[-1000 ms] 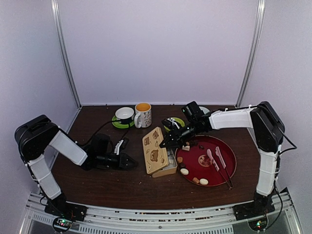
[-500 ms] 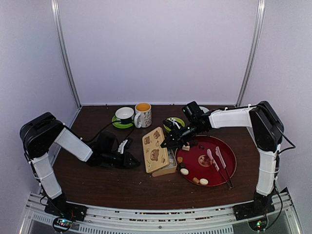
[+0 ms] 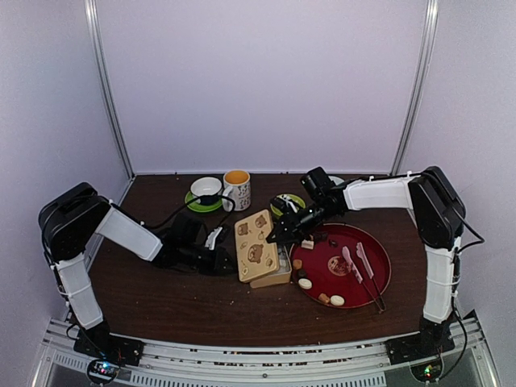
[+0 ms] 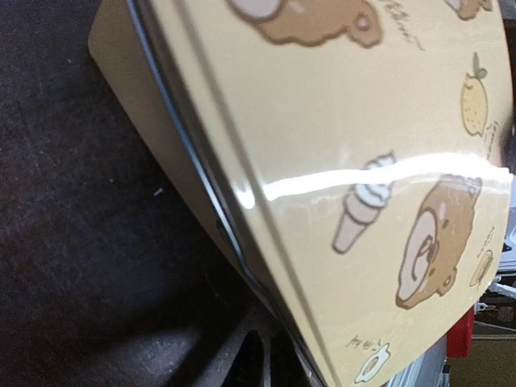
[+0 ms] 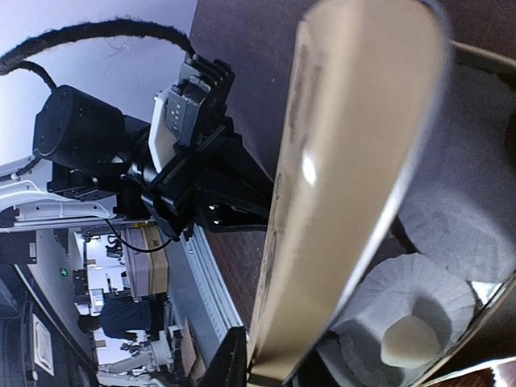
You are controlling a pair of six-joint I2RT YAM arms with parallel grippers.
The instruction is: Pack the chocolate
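The tan bear tin (image 3: 260, 256) stands mid-table with its lid (image 3: 255, 235) tilted up. My right gripper (image 3: 280, 234) is shut on the lid's far edge; in the right wrist view one finger (image 5: 234, 359) lies on the lid's outer face (image 5: 347, 161), the other is hidden. A cream chocolate (image 5: 407, 343) sits in a paper cup inside the tin. Several chocolates (image 3: 305, 283) lie on the red tray (image 3: 385, 270). My left gripper (image 3: 222, 260), shut and empty, is against the tin's left side, its fingers (image 4: 251, 355) under the lid's edge (image 4: 339, 161).
A white cup on a green saucer (image 3: 206, 190) and a mug (image 3: 237, 190) stand at the back. Another green saucer (image 3: 290, 201) is behind my right gripper. Pink utensils (image 3: 356, 262) and chopsticks lie on the tray. White walls enclose the table.
My left gripper has moved right across the table until it reached the tin's left side. My right gripper and the raised lid have hardly moved.
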